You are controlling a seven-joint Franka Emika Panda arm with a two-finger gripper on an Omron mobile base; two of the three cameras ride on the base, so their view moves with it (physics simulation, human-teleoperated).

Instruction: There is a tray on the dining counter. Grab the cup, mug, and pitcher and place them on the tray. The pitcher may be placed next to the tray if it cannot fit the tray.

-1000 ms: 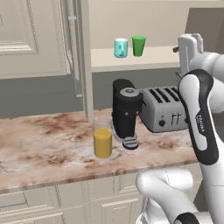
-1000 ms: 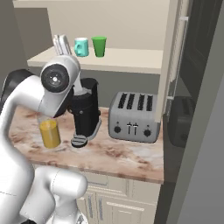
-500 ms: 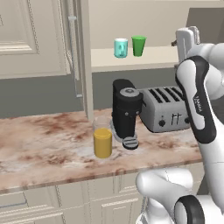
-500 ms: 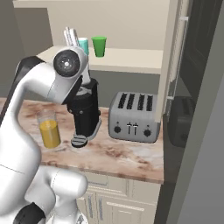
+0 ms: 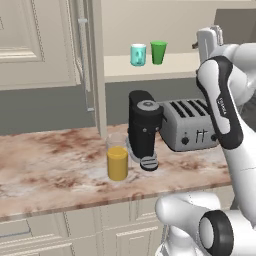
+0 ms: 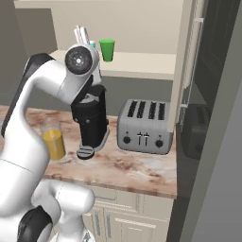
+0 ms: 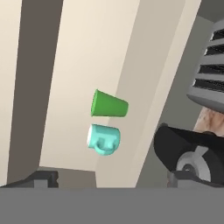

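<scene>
Cream cabinetry and a pale shelf (image 5: 170,67) back this kitchen corner, with a marbled reddish-brown worktop (image 5: 50,160) below. No brand, label or lettering can be made out on any vessel; the only writing is small pale print down the arm's black band in the left base view, too small to read.

On the shelf the green cup (image 5: 158,52) stands upright, its wider mouth up, just beside the teal mug (image 5: 138,54), which also stands upright; the two are close but whether they touch cannot be told. In the hand view both appear rolled sideways: the cup (image 7: 108,105) lies with its mouth toward the picture's left, and the mug (image 7: 103,139) shows its handle toward the bottom edge.

Down on the worktop the glass pitcher (image 5: 117,158) stands upright, orange-yellow liquid filling its lower part, just beside a black coffee machine (image 5: 144,128). A silver four-slot toaster (image 5: 190,125) sits on the machine's other side.

The gripper (image 5: 209,41) is raised near shelf level, well apart from cup and mug. Its jaws are spread wide and hold nothing.
</scene>
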